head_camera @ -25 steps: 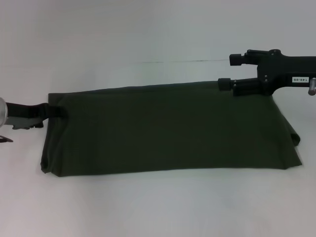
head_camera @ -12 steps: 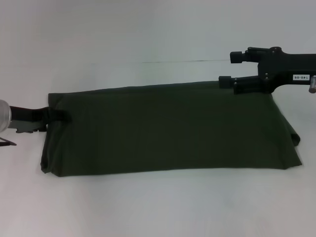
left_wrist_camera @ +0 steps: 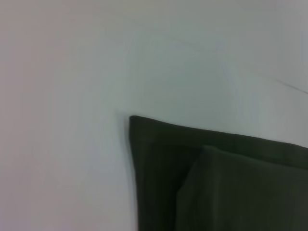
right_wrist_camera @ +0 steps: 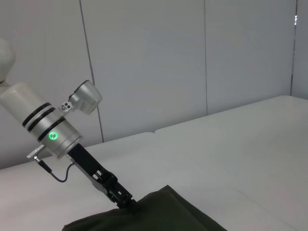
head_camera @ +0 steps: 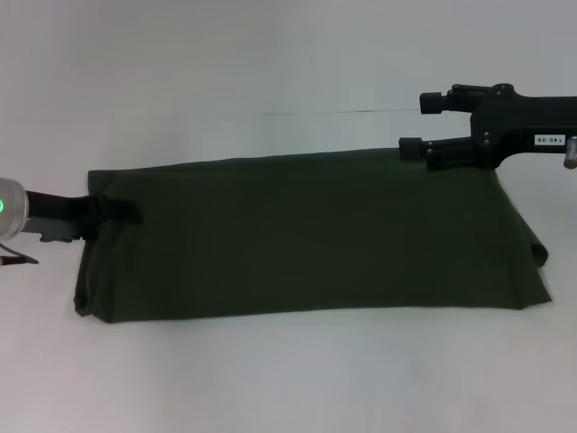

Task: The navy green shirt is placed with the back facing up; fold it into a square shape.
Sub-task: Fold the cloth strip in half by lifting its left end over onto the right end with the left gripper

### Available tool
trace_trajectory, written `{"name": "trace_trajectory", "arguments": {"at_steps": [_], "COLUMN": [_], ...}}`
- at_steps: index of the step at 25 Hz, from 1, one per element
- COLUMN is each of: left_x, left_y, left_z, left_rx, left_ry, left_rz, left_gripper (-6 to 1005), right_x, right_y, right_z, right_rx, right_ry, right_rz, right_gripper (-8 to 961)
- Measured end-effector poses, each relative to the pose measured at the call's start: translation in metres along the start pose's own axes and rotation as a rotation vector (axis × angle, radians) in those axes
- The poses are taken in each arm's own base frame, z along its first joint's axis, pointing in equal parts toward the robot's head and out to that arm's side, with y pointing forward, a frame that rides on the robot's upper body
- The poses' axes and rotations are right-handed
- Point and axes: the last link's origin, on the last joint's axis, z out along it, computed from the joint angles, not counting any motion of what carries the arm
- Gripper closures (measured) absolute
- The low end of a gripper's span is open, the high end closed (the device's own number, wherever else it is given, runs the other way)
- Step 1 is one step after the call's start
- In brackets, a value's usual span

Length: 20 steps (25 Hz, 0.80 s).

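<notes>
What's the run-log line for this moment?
shirt: folded to wide band, flat on table | left gripper: at shirt's left end, pushed into cloth | right gripper: open, at far right corner

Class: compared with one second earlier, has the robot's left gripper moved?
Yes. The black left gripper has slid rightward, farther over the dark olive-green knit shirt's left edge; the shirt itself stays put.
</notes>
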Motion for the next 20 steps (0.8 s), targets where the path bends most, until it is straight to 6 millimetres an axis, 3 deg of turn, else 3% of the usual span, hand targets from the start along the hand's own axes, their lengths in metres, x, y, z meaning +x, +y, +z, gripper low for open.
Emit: {"name": "trace_trajectory", "arguments": {"at_steps": [7, 20], "left_x": [0.008, 0.008], "left_y": [0.004, -0.013], "left_z": [-0.005, -0.004], "left_rx": [-0.028, 0.044], "left_ry": [0.025, 0.079], "left_rz": [-0.015, -0.021], "left_gripper": [138, 139], "right_x": [-0.001, -0.002], "right_y": [0.0, -0.002], "right_z": [0.001, 0.005], "right_rx": [0.0, 0.009], "right_ry": [-0.001, 0.006], "right_rz": [-0.005, -0.01], "right_gripper": [36, 37]}}
